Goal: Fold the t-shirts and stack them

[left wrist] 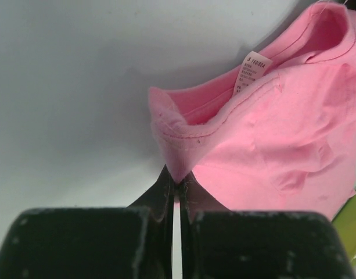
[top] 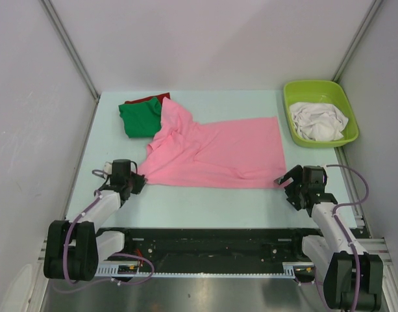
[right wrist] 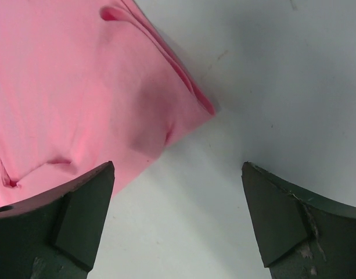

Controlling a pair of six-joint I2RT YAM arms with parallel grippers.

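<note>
**Pinching the pink shirt at its near-left edge**

The left gripper [left wrist: 176,181] was pressed together on a small fold of the pink t-shirt [top: 218,153], at the cloth's near-left edge, near the neck label [left wrist: 253,72]. The shirt lay spread and wrinkled across the middle of the table [top: 205,208]. Its far-left end ran up over the green t-shirt [top: 139,120], which sat partly on the red t-shirt [top: 150,99] in the far-left corner.

The right gripper [top: 284,181] was spread wide at the pink shirt's near-right corner and held nothing. One finger was over the cloth's edge and the other over bare table; whether either touched the fabric could not be told. The white t-shirts [top: 319,120] lay crumpled in the lime-green tub [top: 296,91] at the far right.
</note>
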